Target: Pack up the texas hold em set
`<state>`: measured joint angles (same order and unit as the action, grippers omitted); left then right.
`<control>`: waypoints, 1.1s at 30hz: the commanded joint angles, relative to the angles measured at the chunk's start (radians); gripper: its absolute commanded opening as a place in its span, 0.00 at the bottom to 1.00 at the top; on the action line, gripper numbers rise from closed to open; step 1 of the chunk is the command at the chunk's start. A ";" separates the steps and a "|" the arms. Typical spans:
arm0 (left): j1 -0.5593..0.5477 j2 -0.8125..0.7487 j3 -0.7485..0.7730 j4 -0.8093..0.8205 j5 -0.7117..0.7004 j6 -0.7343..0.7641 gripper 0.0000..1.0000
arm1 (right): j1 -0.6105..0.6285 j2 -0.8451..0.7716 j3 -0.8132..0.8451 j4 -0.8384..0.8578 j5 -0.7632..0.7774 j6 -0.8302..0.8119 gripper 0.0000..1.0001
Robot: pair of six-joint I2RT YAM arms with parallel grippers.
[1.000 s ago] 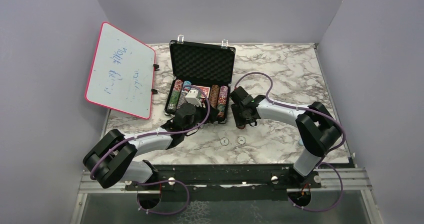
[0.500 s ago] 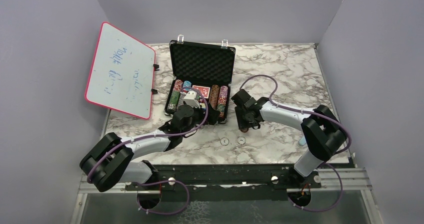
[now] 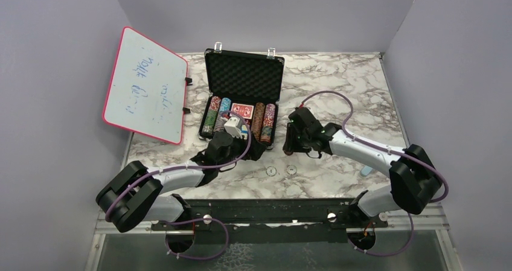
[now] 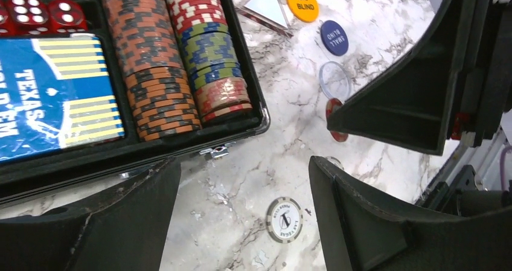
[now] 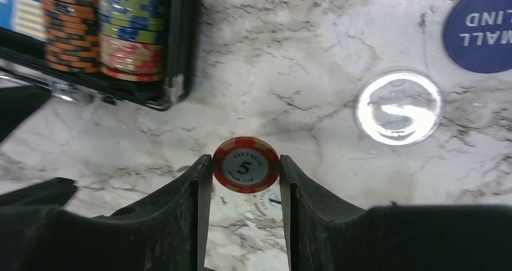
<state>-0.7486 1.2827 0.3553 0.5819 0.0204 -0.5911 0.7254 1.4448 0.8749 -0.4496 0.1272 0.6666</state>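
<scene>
**Change since the earlier view:** the left gripper point(image 4: 244, 162) has drawn back from the briefcase point(image 3: 244, 76) toward the table's near edge and spread wider. The right arm's elbow has swung out toward the right edge.

**Left gripper:** jaws wide apart and empty, hovering at the case's near rim.

**Right gripper** point(image 5: 246, 165)**:** closed on a red chip point(image 5: 246, 164), pinched by its rim. It hangs above the table point(image 5: 338, 35), just off the case's near right corner and not yet over the tray.

**Packed:** chip rows point(image 4: 157, 60), blue deck point(image 4: 54, 102), red deck point(image 3: 241, 110) and red dice point(image 4: 42, 14) sit in the tray. The lid stands open.

**Outstanding:**
- the red chip in the right gripper
- a pale chip point(image 4: 284, 219) lying flat toward the near edge, with a second disc point(image 3: 291, 169) beside it
- the orange button point(image 4: 302, 2), blue button point(image 4: 334, 37) and clear disc point(image 5: 398, 107), all on the table right of the case
- closing and latching the lid

By judgement the task is well past halfway.

**Hidden or unclear:**
- The left wrist covers the tray's near rim from above.
- The tray's left part is cut off in the left wrist view.
- Free room in the rows cannot be judged.
- A small pale-blue item point(image 3: 365, 171) by the right edge is too small to name.
- The whiteboard point(image 3: 147, 84) is no part of the set.
</scene>
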 commanded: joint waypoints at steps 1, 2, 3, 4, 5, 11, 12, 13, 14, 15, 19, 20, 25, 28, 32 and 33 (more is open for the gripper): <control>-0.018 -0.017 -0.001 0.036 0.072 -0.005 0.79 | 0.005 -0.042 -0.012 0.152 -0.073 0.138 0.43; -0.023 -0.011 0.002 0.041 0.076 -0.003 0.78 | 0.005 -0.045 -0.010 0.168 -0.081 0.160 0.44; -0.026 -0.003 0.009 0.045 0.082 -0.003 0.77 | 0.005 -0.045 -0.007 0.185 -0.090 0.189 0.44; -0.029 0.005 0.016 0.052 0.089 -0.003 0.76 | 0.004 -0.047 -0.007 0.198 -0.099 0.211 0.44; -0.034 0.012 0.024 0.060 0.098 -0.003 0.75 | 0.005 -0.049 -0.008 0.216 -0.109 0.232 0.44; -0.046 0.057 0.057 0.112 0.103 -0.018 0.60 | 0.005 -0.070 -0.037 0.291 -0.150 0.340 0.44; -0.046 0.062 0.057 0.118 0.092 -0.030 0.57 | 0.005 -0.075 -0.044 0.299 -0.154 0.351 0.44; -0.046 0.066 0.056 0.125 0.076 -0.047 0.55 | 0.004 -0.080 -0.050 0.308 -0.158 0.362 0.44; -0.046 0.073 0.053 0.138 0.071 -0.060 0.54 | 0.005 -0.083 -0.057 0.314 -0.163 0.367 0.44; -0.046 0.080 0.055 0.149 0.070 -0.065 0.53 | 0.005 -0.085 -0.059 0.310 -0.165 0.372 0.44; -0.046 0.095 0.059 0.181 0.062 -0.096 0.52 | 0.005 -0.079 -0.054 0.303 -0.181 0.373 0.44; -0.046 0.097 0.057 0.196 0.063 -0.104 0.52 | 0.005 -0.077 -0.056 0.307 -0.186 0.374 0.44; -0.047 0.097 0.043 0.249 0.067 -0.137 0.53 | 0.004 -0.068 -0.053 0.316 -0.206 0.376 0.44; -0.046 0.093 0.035 0.258 0.050 -0.155 0.52 | 0.003 -0.059 -0.051 0.323 -0.222 0.376 0.44; -0.047 0.107 0.035 0.260 0.046 -0.173 0.38 | 0.004 -0.051 -0.052 0.332 -0.245 0.379 0.44; -0.047 0.109 0.037 0.260 0.046 -0.174 0.33 | 0.004 -0.049 -0.054 0.335 -0.251 0.379 0.44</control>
<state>-0.7883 1.3769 0.3904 0.7856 0.0883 -0.7330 0.7254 1.3846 0.8268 -0.1497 -0.0761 1.0321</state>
